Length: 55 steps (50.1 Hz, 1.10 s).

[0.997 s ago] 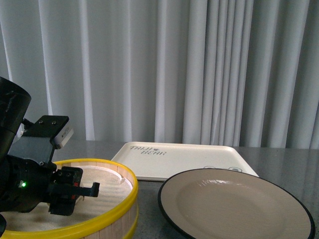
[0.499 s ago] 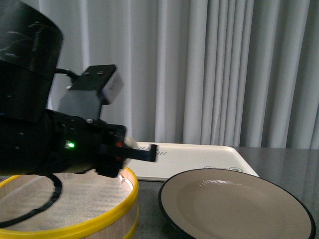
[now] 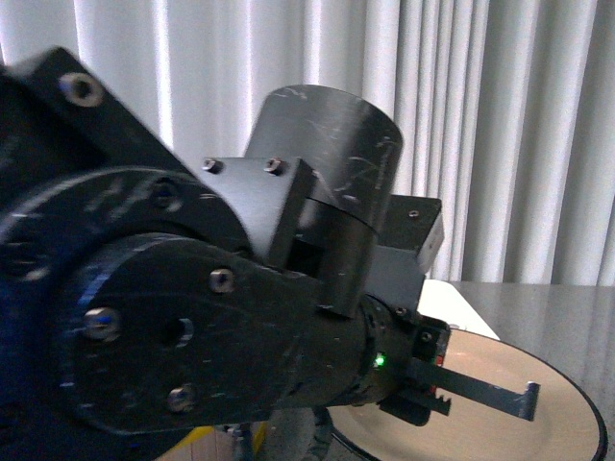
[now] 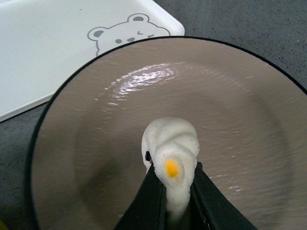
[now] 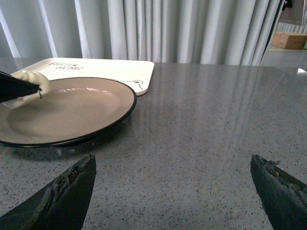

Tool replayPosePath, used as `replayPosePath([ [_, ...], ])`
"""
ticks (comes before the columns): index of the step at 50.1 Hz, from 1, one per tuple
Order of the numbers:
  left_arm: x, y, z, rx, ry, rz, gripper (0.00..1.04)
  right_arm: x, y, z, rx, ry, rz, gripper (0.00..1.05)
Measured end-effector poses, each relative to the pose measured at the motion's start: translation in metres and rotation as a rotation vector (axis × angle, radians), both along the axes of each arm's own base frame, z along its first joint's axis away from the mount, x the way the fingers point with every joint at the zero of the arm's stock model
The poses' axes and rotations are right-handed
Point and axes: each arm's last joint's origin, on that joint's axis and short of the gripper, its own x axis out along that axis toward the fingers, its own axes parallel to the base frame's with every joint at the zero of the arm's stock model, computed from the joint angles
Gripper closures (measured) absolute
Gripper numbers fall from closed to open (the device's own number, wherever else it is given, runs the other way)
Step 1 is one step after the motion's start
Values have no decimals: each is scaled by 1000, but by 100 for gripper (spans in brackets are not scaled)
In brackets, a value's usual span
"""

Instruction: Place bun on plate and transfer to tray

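The small cream-white steamed bun is pinched between the left arm's dark fingers. They are closed to a narrow gap, squeezing the soft dough at its lower sides. The bun sticks out beyond the fingertips, so from the fingers it lies straight ahead along their own line, and the squeeze draws it out lengthwise the same way. An orange-yellow spot shows on the face nearest the wrist. The pleated swirl is not clear from here, only rounded lobes bulging past the grip.

What the coming move turns on is what lies under the fingertips. The wide round beige plate with a thin black rim is directly below them, and the bun hangs over its inner area, off the centre and toward the side nearer the left arm. In the right wrist view the bun sits low over the plate, but I cannot tell whether it touches. By my reading it needs only a short drop and a release, and the dough may stick to a finger when they part.

The flat cream-white rectangular tray lies just beyond the plate, its corner with the bear print tucked close to the plate's rim.

The right arm's fingers are spread wide and hold nothing. They sit low over the grey speckled surface, with the plate ahead of them and apart. The left arm fills most of the front view and is clearly the nearer one to the bun.
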Motion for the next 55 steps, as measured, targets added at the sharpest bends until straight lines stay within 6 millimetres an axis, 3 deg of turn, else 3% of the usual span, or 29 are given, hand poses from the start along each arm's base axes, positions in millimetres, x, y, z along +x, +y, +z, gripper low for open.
replayPosePath([
  [7, 2, -17, -5, 18, 20, -20, 99, 0, 0, 0, 0, 0, 0, 9],
  [20, 7, -29, -16, 43, 37, 3, 99, 0, 0, 0, 0, 0, 0, 9],
  [27, 7, -34, -18, 49, 36, 6, 80, 0, 0, 0, 0, 0, 0, 9],
  [40, 7, -37, -17, 24, 56, 7, 28, 0, 0, 0, 0, 0, 0, 9],
  [46, 6, -38, -16, 12, 62, 4, 12, 0, 0, 0, 0, 0, 0, 9],
  [49, 6, -39, -15, 3, 52, -3, 5, 0, 0, 0, 0, 0, 0, 9],
  [55, 5, -41, -13, 14, 7, -7, 7, 0, 0, 0, 0, 0, 0, 9],
])
